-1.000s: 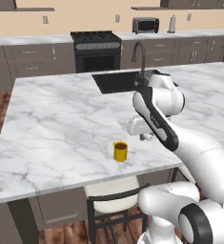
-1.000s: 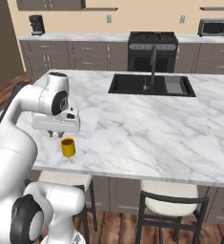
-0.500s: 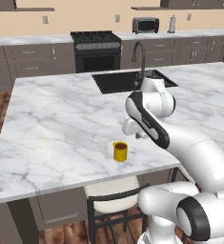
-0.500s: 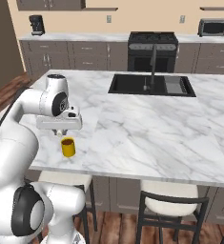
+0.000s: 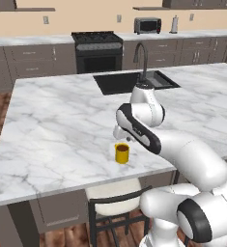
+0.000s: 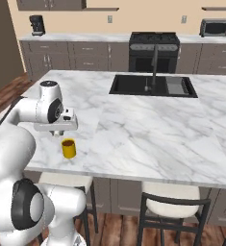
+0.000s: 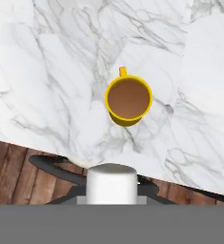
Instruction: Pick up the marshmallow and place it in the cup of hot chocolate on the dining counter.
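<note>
The marshmallow (image 7: pixel 111 183), a small white block, sits pinched in my gripper (image 7: pixel 111 193) at the bottom of the hand view, so the gripper is shut on it. Ahead of it the cup of hot chocolate (image 7: pixel 128 100), a yellow mug with brown liquid, stands upright on the white marble dining counter (image 7: pixel 46 71). From the base views my gripper (image 5: pixel 126 138) (image 6: pixel 60 132) hangs just above the cup (image 5: pixel 122 153) (image 6: pixel 69 148), slightly in front of it, near the counter's (image 5: pixel 62 116) front edge.
A black sink (image 5: pixel 134 81) with a curved faucet (image 5: pixel 141 60) lies at the back of the counter (image 6: pixel 148 125). Stools (image 5: pixel 116 202) (image 6: pixel 174 206) stand under the front edge. A stove (image 6: pixel 153 45) and grey cabinets line the far wall.
My hand, still holding the marshmallow, has drifted a little to the left and now hangs closer over the cup. The cup has not moved.
</note>
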